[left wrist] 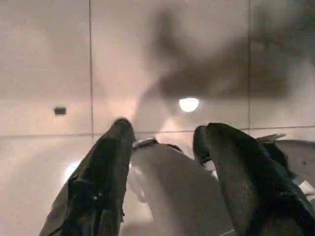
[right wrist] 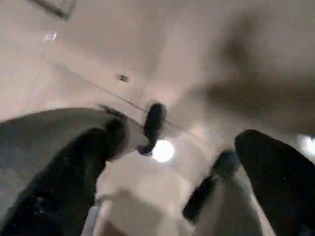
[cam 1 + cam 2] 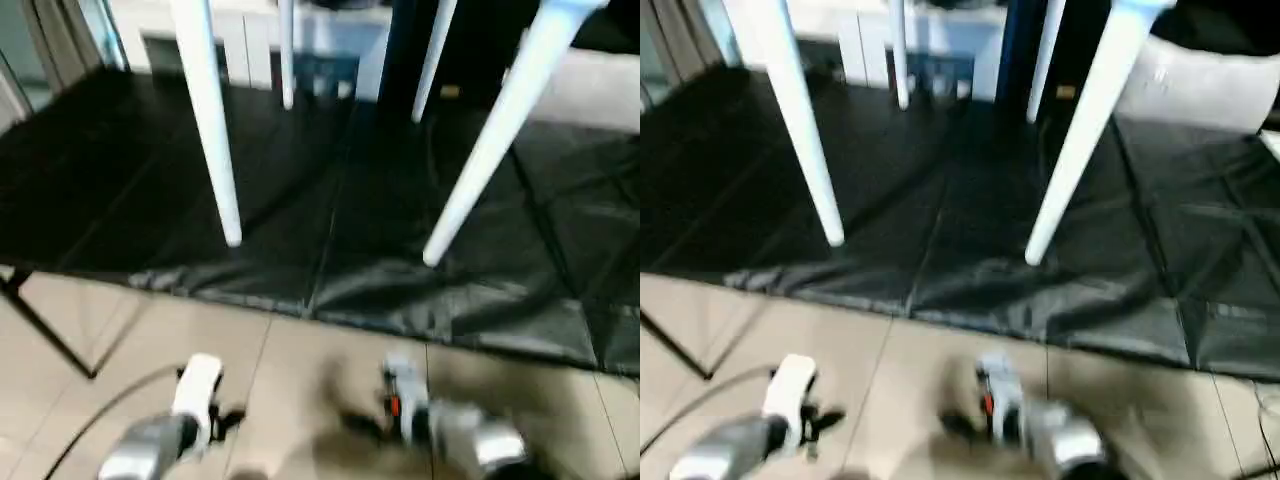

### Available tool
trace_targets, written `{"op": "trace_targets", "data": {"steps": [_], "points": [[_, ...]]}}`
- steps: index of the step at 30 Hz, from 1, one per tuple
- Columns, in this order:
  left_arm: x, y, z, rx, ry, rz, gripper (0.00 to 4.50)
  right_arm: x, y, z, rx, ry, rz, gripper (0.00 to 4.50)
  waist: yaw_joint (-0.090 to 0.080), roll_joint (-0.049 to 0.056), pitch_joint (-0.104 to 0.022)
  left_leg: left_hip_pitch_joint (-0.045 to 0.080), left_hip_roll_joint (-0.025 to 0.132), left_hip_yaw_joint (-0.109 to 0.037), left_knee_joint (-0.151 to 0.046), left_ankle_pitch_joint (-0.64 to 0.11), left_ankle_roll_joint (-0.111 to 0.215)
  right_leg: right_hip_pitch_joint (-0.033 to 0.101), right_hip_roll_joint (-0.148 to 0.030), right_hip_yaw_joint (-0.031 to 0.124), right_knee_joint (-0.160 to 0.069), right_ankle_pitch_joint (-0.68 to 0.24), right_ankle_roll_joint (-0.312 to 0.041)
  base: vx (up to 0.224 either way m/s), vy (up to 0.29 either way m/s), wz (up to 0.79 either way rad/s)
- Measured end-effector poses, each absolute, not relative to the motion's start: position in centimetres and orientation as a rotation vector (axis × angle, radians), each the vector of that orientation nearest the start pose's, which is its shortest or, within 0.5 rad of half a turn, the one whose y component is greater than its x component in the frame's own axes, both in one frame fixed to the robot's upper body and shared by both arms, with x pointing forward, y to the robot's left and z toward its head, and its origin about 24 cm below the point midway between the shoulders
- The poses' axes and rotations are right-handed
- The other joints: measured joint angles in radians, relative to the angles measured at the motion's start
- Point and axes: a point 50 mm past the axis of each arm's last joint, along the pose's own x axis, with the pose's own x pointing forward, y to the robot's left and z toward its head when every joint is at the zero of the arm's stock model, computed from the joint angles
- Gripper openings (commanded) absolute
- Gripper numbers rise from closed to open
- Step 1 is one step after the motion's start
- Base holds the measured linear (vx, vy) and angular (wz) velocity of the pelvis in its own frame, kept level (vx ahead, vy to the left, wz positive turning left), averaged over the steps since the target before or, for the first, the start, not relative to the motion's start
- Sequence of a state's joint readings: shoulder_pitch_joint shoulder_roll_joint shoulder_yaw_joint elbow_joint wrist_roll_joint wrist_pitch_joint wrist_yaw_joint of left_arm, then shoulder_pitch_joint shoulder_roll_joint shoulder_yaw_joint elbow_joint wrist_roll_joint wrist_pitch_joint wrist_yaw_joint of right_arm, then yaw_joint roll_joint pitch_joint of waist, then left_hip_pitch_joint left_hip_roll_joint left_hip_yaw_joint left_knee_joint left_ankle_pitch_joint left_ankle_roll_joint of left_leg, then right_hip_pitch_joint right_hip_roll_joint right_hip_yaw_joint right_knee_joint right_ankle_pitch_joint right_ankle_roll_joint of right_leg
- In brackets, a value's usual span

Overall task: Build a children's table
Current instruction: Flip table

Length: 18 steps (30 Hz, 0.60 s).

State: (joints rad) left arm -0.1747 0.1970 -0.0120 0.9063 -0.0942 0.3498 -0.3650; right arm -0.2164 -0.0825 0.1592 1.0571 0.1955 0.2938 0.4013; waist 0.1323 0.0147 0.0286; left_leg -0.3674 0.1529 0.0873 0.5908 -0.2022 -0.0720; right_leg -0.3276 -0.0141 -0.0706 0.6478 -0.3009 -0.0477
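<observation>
Table (image 3: 215,130) stands legs-down beyond both empty, spread claws, left (image 1: 162,142) and right (image 2: 179,147); assembly looks finished, only checking remains.

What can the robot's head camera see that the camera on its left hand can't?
The left eye view shows four white table legs standing on the big black-covered work table. It also shows the robot's two silver arms, low down over the floor.

The left wrist view shows the left gripper up close. Its two black fingers are apart, with nothing between them. Past them is a bright spot of light shining on the floor.

Both views show the pale tiled floor with its thin dark lines.
</observation>
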Motion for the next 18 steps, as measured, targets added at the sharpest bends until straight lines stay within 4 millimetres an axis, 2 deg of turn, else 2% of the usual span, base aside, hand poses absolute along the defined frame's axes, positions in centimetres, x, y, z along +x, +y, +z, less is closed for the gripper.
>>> {"op": "trace_targets", "data": {"steps": [3, 7, 9, 13, 16, 18], "points": [[19.1, 19.3, -12.4, -0.165, 1.087, -0.181, 2.7, 17.5, -14.9, -14.2, 0.193, 1.152, 0.228, 4.5, -0.019, 0.013, 0.008, 0.002, 0.005, 0.022, -0.001, 0.003, 0.002, 0.0, -0.009, 0.002, 0.0, 0.005, 0.004, -0.053, 0.042, 0.01], [19.8, 19.6, -12.4, -0.125, 1.021, -0.162, 2.7, 16.7, -16.6, -14.7, 0.157, 1.105, 0.066, 4.5, -0.021, 0.027, 0.019, 0.002, 0.009, 0.041, -0.001, 0.005, 0.005, 0.0, -0.014, 0.005, -0.001, 0.009, 0.007, -0.026, 0.016, 0.02], [20.2, 19.4, -12.3, -0.12, 0.997, -0.152, 2.7, 16.0, -16.9, -15.1, 0.133, 1.131, 0.032, 4.5, -0.021, 0.032, 0.026, 0.001, 0.01, 0.044, -0.001, 0.008, 0.009, -0.002, -0.015, 0.005, -0.001, 0.011, 0.008, 0.0, 0.0, 0.0], [19.8, 18.7, -12.8, -0.107, 1.034, -0.173, 2.7, 15.2, -17.0, -15.5, 0.13, 1.164, 0.029, 4.5, -0.028, 0.039, 0.031, -0.003, 0.011, 0.05, -0.001, 0.01, 0.013, -0.006, -0.016, 0.006, -0.002, 0.009, 0.01, 0.0, 0.0, 0.0], [19.1, 18.3, -13.3, -0.103, 1.072, -0.193, 2.7, 15.1, -17.1, -15.5, 0.136, 1.161, 0.016, 4.5, -0.038, 0.039, 0.031, -0.008, 0.012, 0.053, -0.002, 0.013, 0.02, -0.011, -0.016, 0.006, -0.004, 0.009, 0.011, 0.0, 0.0, 0.0], [18.6, 18.2, -13.6, -0.1, 1.097, -0.199, 2.7, 14.9, -17.2, -15.6, 0.142, 1.165, 0.008, 4.5, -0.045, 0.04, 0.031, -0.015, 0.013, 0.054, -0.003, 0.014, 0.023, -0.018, -0.016, 0.006, -0.003, 0.009, 0.011, 0.0, 0.0, 0.0]]}}
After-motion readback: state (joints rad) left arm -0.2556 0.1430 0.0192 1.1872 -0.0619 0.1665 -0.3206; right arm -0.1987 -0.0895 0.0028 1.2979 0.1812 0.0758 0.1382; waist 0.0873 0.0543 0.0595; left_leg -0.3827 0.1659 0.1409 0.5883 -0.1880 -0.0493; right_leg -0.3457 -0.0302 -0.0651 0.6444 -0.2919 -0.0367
